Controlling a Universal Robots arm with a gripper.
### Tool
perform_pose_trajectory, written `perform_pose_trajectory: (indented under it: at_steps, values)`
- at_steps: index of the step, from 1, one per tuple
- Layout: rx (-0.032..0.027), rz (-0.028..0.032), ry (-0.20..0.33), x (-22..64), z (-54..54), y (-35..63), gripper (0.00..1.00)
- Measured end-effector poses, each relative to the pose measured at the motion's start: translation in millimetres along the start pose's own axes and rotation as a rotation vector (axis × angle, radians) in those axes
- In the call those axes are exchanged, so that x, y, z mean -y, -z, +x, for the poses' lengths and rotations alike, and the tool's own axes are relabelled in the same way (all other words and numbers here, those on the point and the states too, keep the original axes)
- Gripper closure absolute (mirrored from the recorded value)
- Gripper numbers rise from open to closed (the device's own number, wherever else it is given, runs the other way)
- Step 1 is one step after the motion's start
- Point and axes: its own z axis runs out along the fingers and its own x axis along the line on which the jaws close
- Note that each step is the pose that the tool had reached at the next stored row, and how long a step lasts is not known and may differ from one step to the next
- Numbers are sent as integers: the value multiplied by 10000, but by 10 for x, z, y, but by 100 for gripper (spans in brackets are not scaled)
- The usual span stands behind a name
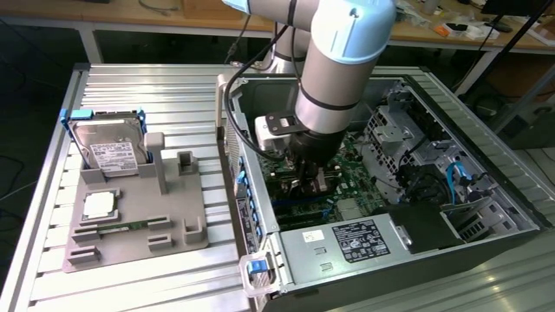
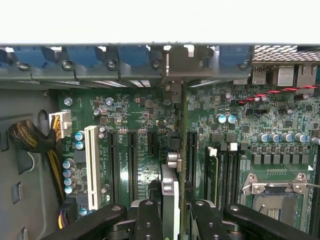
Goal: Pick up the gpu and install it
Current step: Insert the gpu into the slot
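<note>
Fingers (image 2: pixel 172 220): clamped on the gpu (image 2: pixel 171 187), held on edge.
Gpu: above the motherboard (image 2: pixel 145 115) slots, inside the computer case (image 1: pixel 485 162).

Case interior: gripper (image 2: pixel 170 220) flanked by expansion slots (image 2: pixel 132 160); drive cage (image 1: pixel 407 140) and power supply (image 1: pixel 347 244) crowd it (top open).

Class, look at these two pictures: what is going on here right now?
A robot arm reaches down into an open computer case. Its fingers grip the gpu edge-on, held upright over the motherboard among the expansion slots. On the grey tray beside the case sit a hard drive and a memory stick.
</note>
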Motion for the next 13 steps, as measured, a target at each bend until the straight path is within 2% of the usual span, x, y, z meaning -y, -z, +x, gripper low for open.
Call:
perform_pose_trajectory:
  at_steps: [4,6,7,10,11,12,13]
  values:
    - [-1,-1,-1,-8,0,-26,73]
    - [2,2,0,-14,1,-77,73]
    - [-3,0,1,-25,2,-134,73]
    - [0,1,0,-26,2,-143,73]
    - [20,6,-2,-30,0,-146,73]
    - [15,3,-2,-31,2,-143,60]
    - [24,15,-1,-29,2,-119,60]
